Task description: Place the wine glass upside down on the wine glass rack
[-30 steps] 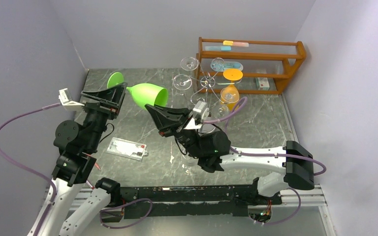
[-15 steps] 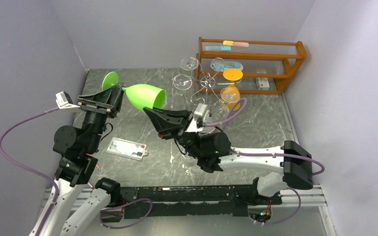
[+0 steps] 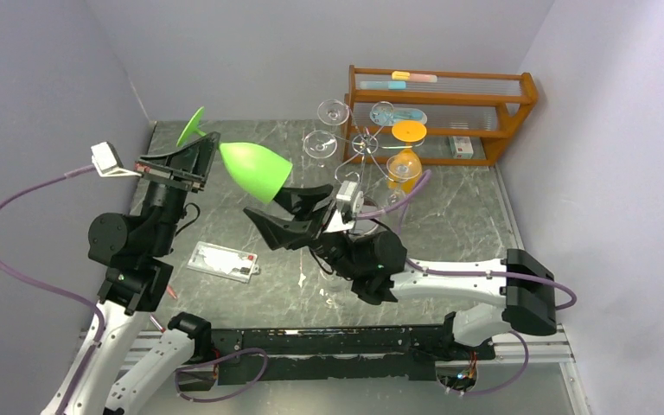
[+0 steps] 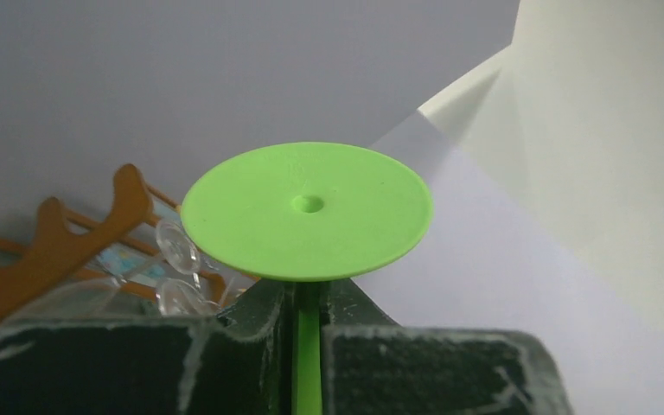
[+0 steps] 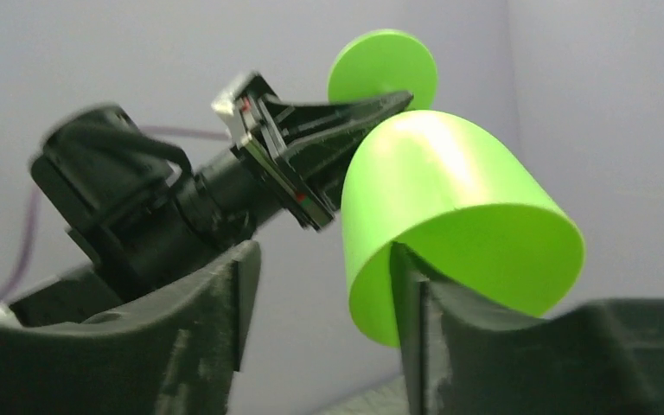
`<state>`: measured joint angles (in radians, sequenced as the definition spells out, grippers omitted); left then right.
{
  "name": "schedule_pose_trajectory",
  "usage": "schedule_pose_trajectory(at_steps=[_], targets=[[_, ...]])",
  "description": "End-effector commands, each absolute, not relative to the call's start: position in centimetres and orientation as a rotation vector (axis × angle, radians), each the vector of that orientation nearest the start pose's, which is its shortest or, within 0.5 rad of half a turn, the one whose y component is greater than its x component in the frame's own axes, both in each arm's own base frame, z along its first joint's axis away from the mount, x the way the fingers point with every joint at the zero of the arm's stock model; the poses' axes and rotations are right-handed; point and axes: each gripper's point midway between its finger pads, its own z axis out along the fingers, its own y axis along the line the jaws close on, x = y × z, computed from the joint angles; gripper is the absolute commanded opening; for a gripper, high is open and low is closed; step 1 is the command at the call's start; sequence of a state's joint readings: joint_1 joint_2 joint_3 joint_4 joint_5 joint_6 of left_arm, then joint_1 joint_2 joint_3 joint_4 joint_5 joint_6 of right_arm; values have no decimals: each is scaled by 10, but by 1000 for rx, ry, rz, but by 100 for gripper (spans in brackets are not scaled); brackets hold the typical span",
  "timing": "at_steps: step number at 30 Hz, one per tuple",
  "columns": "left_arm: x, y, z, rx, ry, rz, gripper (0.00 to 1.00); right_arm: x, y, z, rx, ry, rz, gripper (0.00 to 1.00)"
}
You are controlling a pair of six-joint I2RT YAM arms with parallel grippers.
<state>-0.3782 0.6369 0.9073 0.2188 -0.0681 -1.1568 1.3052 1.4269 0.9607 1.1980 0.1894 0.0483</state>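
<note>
The table (image 3: 450, 225) carried a wooden shelf (image 3: 484, 86) at 1 o'clock in the top view. The wine glass rack (image 3: 361, 143) stood just in front of the shelf, with clear glasses (image 3: 333, 112) and an orange glass (image 3: 405, 164) hanging from it.

Your left gripper (image 3: 207, 152) was clamped on the stem (image 4: 307, 363) of the green wine glass (image 3: 255, 169). It held the glass off the table toward 10 o'clock, well apart from the rack.

Your right gripper (image 5: 322, 285) had its jaws apart at the rim of the bowl (image 5: 432, 207); I could not tell if it touched.

I judged this a mid-air hand-over, with the hanging not yet begun. The glass's long axis ran from 10 to 4 o'clock, with the foot (image 4: 304, 212) toward 10 and the open mouth toward 4.

Next you needed the right jaws closed on the bowl before the left let go. After that, the foot had to go uppermost, with the stem slid into a free arm of the rack.
</note>
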Motion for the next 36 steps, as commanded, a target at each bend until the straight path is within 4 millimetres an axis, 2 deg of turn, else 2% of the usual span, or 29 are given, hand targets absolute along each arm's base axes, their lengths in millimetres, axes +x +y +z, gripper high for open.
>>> schedule_pose_trajectory(at_steps=[1, 4, 7, 9, 11, 15, 16, 17, 18, 21, 24, 27, 31, 36], targets=[[233, -126, 517, -212, 1057, -1070, 5, 155, 407, 439, -416, 937, 1132, 69], [250, -124, 511, -136, 1121, -890, 5, 163, 398, 429, -450, 1009, 1091, 78], [258, -122, 512, -57, 1109, -769, 5, 169, 383, 421, -451, 1085, 1066, 81], [260, -123, 510, 19, 1084, -697, 5, 175, 371, 424, -407, 1137, 1066, 82], [253, -137, 505, 199, 1040, -637, 5, 182, 362, 435, -362, 1184, 1079, 82], [244, -145, 488, 364, 955, -540, 5, 180, 374, 461, -376, 1240, 1157, 82], [245, -147, 481, 391, 951, -525, 5, 177, 378, 474, -377, 1238, 1187, 81], [243, -148, 480, 416, 939, -513, 5, 175, 384, 473, -390, 1255, 1211, 81], [244, -149, 476, 427, 940, -504, 5, 171, 387, 484, -391, 1244, 1247, 80], [242, -157, 466, 501, 926, -495, 5, 172, 397, 494, -343, 1293, 1315, 79], [231, -169, 461, 599, 874, -514, 5, 181, 406, 495, -283, 1365, 1333, 72], [224, -170, 462, 628, 852, -509, 5, 189, 415, 490, -247, 1437, 1320, 67], [218, -170, 465, 640, 832, -511, 5, 194, 418, 488, -214, 1457, 1319, 65], [216, -170, 465, 640, 826, -519, 5, 199, 413, 485, -166, 1462, 1309, 65]])
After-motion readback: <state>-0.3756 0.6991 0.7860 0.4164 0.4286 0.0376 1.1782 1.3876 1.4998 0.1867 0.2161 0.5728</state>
